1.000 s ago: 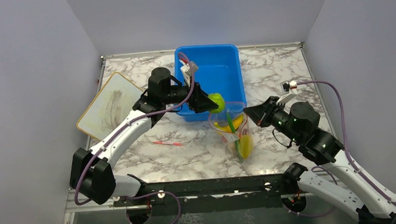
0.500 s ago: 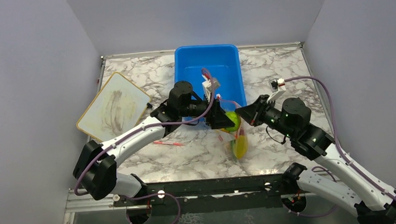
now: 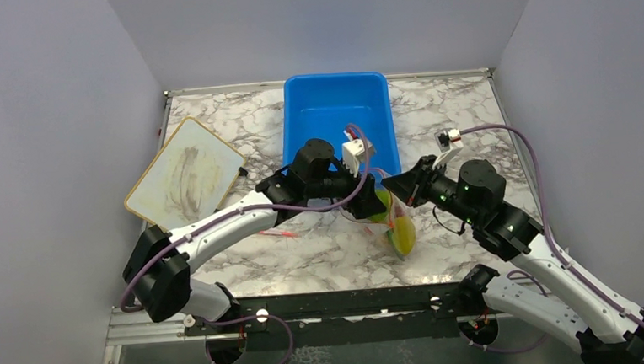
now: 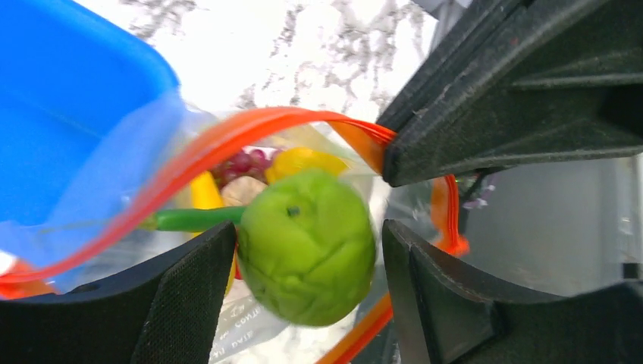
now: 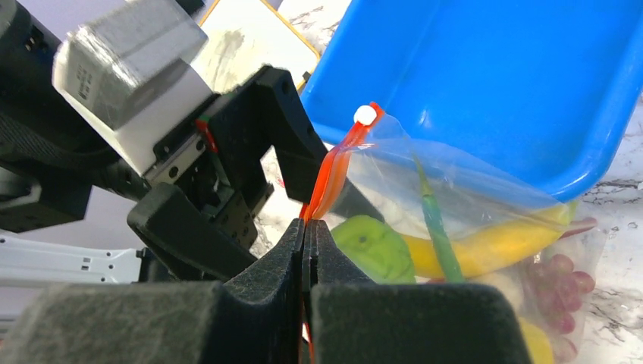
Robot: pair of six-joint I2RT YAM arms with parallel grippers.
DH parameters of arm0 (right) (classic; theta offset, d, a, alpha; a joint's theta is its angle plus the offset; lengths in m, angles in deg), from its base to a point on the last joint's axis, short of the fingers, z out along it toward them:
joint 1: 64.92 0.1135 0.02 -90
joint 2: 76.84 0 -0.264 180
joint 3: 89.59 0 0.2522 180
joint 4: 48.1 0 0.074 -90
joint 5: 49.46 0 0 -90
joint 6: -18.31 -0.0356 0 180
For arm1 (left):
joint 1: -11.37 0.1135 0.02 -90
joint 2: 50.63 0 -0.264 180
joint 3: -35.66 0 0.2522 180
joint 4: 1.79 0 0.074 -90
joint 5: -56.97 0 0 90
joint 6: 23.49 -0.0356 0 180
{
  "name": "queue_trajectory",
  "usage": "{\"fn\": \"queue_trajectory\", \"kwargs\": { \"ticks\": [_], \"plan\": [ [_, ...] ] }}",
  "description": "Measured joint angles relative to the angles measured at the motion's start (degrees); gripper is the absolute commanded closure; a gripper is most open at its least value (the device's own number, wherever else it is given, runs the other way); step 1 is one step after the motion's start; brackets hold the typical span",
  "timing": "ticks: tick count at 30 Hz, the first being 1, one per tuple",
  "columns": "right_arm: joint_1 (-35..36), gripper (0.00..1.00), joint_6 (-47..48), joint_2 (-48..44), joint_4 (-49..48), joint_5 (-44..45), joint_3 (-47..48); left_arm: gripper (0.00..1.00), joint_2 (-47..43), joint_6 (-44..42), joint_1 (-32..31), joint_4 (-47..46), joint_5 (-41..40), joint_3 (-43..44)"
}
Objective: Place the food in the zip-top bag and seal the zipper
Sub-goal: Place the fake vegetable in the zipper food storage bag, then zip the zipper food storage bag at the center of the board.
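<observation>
The zip-top bag [image 3: 399,228] stands on the bench [image 3: 323,249] against the near wall of the blue tub [image 3: 331,105], its mouth up and its long axis running from the tub toward the arm bases. Through its clear side the right wrist view shows a banana [image 5: 485,246] lying crosswise, a thin green stalk [image 5: 436,220] leaning upright and a grape bunch [image 5: 565,277] low in the corner.

That view shows the right gripper [image 5: 305,227] pressed together, pinching the zipper [image 5: 334,171], which rises to a white end tab.

Only the left wrist view shows the mouth held open, the zipper curving in an arc. The left gripper [image 4: 307,235] is spread there, and the lime [image 4: 307,246] sits between its fingers with a slight gap on one side.
</observation>
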Motion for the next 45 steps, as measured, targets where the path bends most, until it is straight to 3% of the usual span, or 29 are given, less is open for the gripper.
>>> {"fn": "queue_trajectory", "kwargs": {
  "ticks": [7,11,18,23,34,45],
  "plan": [
    [0.02,0.99,3.76,-1.68,0.72,-0.48,-0.57,0.18,-7.06,-17.73,0.15,5.86,-5.38,0.79],
    [0.02,0.99,5.77,-1.9,2.1,-0.94,-0.55,0.22,-14.45,-28.63,0.11,5.86,-5.66,-1.68],
    [0.02,0.99,13.77,0.46,5.88,-5.7,3.56,0.24,-19.8,-51.76,0.02,13.14,-0.52,-2.34],
    [0.0,0.99,21.46,3.3,11.1,-11.67,9.42,0.24,-24.81,-62.86,0.0,20.48,3.04,-2.38],
    [0.02,0.99,33.03,7.65,18.56,-31.41,14.82,0.25,-32.35,-77.18,0.0,32.48,0.61,-2.36],
    [0.04,0.99,37.35,8.7,19.21,-34.95,17.42,0.27,-37.81,-79.78,0.0,44.41,2.84,-1.86]
  ]
}}
